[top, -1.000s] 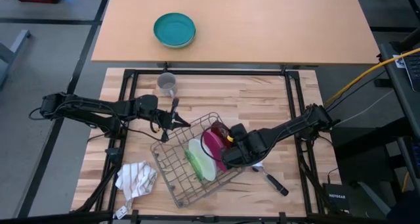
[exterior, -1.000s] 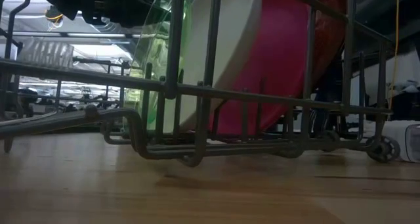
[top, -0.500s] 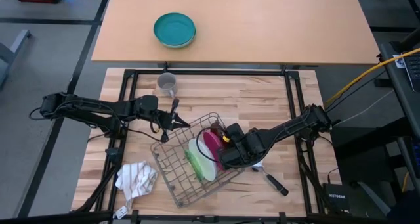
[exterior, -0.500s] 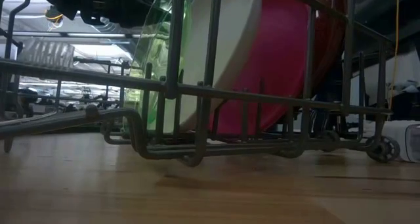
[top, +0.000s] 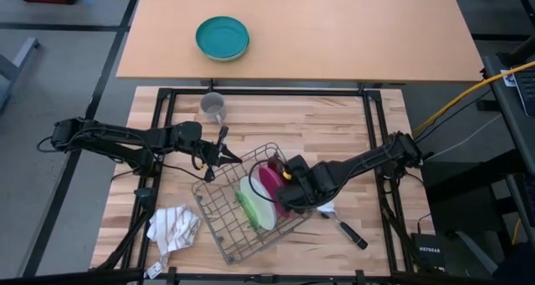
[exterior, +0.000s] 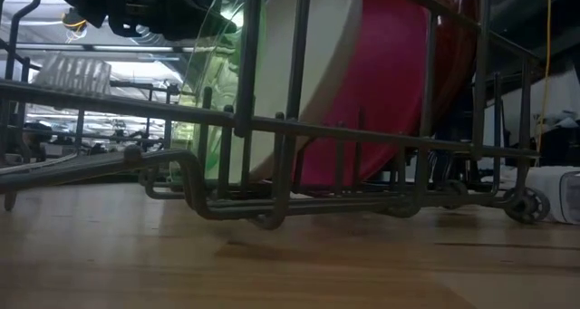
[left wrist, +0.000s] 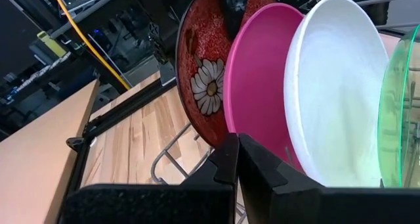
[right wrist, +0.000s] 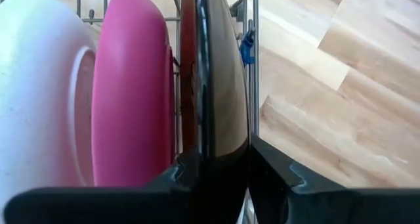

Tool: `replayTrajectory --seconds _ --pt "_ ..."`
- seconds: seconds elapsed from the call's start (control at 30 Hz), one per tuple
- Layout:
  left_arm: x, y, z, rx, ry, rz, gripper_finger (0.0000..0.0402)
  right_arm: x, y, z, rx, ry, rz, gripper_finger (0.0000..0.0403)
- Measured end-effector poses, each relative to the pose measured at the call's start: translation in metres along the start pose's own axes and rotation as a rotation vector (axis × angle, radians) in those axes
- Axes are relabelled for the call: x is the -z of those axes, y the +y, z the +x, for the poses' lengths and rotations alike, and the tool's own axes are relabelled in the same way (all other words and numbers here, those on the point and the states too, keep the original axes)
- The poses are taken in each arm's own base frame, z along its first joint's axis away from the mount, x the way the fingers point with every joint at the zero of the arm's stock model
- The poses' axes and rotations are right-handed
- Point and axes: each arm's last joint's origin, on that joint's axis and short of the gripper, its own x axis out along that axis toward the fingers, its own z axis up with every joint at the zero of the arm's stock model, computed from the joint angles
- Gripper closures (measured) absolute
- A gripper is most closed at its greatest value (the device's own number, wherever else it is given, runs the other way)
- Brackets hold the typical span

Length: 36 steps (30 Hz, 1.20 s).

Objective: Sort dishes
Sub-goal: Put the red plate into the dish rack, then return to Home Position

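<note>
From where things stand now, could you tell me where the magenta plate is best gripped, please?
Probably by its top rim, coming from above. The magenta plate stands on edge in the wire rack, packed between the white plate and the dark red plate, so only its upper edge looks free.

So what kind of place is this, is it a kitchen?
Probably not a kitchen; more likely a robot lab or workshop. The wire dish rack with its plates sits on a bare wooden table in a black metal frame, a yellow cable trails nearby, and shelving and equipment fill the room behind.
</note>
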Motion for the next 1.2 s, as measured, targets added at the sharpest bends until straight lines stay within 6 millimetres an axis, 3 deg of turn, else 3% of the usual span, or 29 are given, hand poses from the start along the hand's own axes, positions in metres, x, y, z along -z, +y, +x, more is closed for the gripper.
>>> replayTrajectory --seconds 0.13,0.5,0.73,1.2 --pt "0.0 0.0 0.0 0.0 0.0 0.0 0.04 -0.002 0.002 0.001 -0.028 0.025 0.013 0.03" --pt "0.0 0.0 0.0 0.001 0.001 0.0 0.04 -0.009 0.002 0.004 -0.039 0.04 -0.044 0.0205" --pt "0.0 0.0 0.0 0.003 0.004 -0.001 0.04 -0.01 0.003 0.003 -0.048 0.043 -0.081 0.0204" --pt "0.0 0.0 0.0 0.003 0.004 -0.001 0.04 -0.027 0.006 -0.033 -0.152 -0.07 -0.134 0.0205"
